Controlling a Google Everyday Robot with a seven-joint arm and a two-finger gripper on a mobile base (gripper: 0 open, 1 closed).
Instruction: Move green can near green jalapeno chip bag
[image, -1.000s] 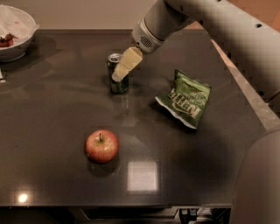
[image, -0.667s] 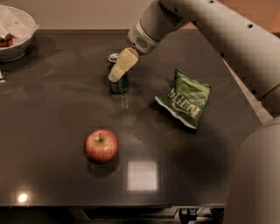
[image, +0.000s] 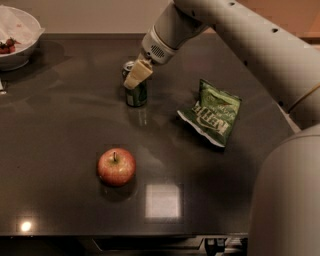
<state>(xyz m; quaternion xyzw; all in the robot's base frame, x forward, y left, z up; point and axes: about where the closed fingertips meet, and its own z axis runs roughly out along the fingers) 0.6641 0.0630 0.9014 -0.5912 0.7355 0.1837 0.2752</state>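
Green can (image: 136, 95) stands upright toward the back of the dark table (image: 65, 125), well apart from the green jalapeno chip bag (image: 212, 112), which lies flat on the side your arm reaches in from. Your gripper (image: 136, 79) sits over the can's top and near side, placed as for a grasp; whether it is clamped on the can you cannot tell. The apple (image: 116, 166) lies nearer the front, clear of the likely path to the bag

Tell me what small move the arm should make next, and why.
Probably take firm hold of the green can: the pincer sits at its top, yet the can stands upright on the table, apart from the green jalapeno chip bag toward the picture's right.
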